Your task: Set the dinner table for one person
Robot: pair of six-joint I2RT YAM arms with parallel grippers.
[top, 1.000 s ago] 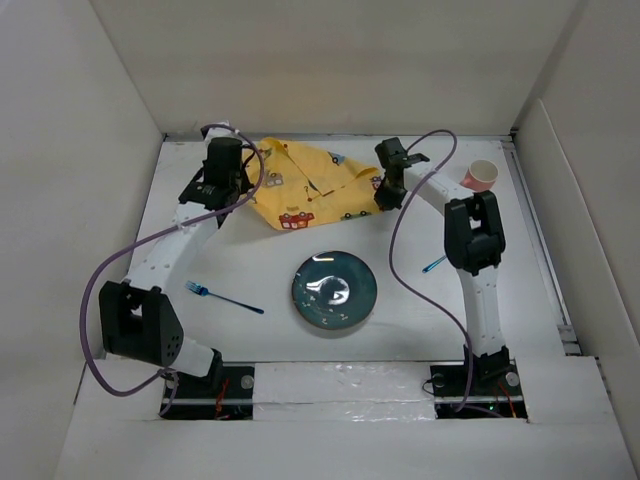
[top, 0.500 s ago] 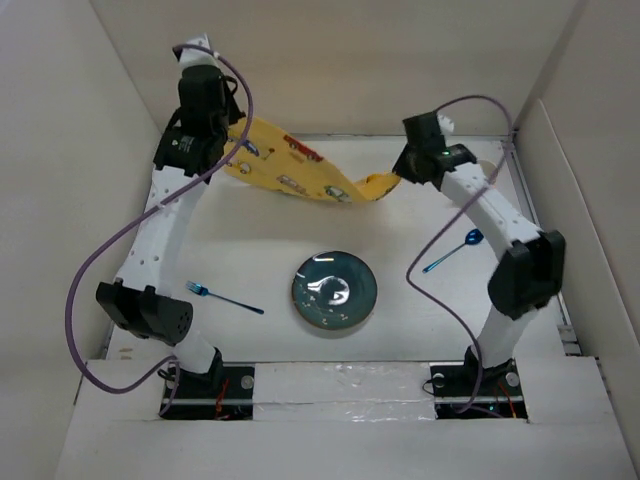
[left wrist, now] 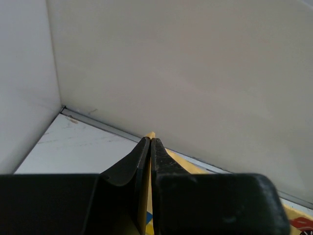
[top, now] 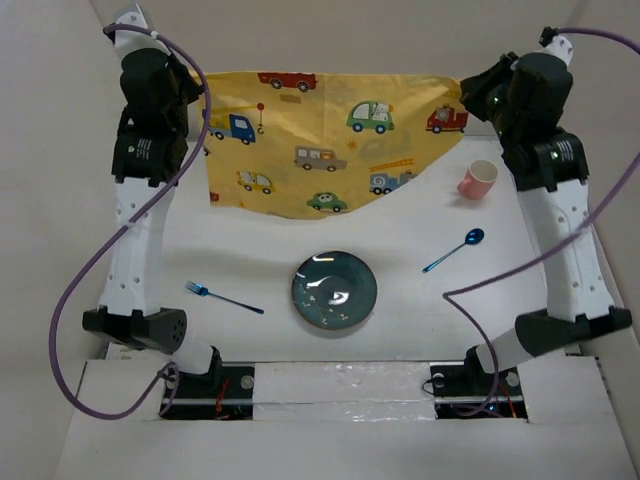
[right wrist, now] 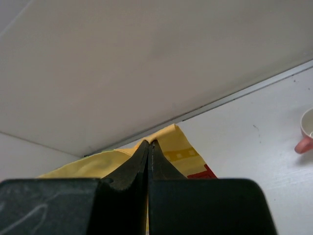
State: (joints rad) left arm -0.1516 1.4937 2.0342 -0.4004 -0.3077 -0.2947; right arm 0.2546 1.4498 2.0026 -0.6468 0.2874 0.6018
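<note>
The yellow placemat (top: pixel 330 140) printed with cartoon cars hangs spread out in the air above the far part of the white dinner table (top: pixel 250 250). My left gripper (top: pixel 203 88) is shut on its left top corner (left wrist: pixel 150 134). My right gripper (top: pixel 465 92) is shut on its right top corner (right wrist: pixel 171 137). On the table lie a dark teal plate (top: pixel 334 290), a blue fork (top: pixel 222 297) to its left and a blue spoon (top: pixel 454 250) to its right. A pink cup (top: pixel 477 179) stands at the far right and shows in the right wrist view (right wrist: pixel 305 132).
White walls enclose the table at the back (top: pixel 330 40), left and right. Both arm bases (top: pixel 340 385) sit at the near edge. Purple cables (top: pixel 90 280) hang from the arms.
Both arms rose and moved apart, lifting the crumpled placemat off the table and stretching it flat in the air. The pink cup, hidden earlier by the right arm, is in view again.
</note>
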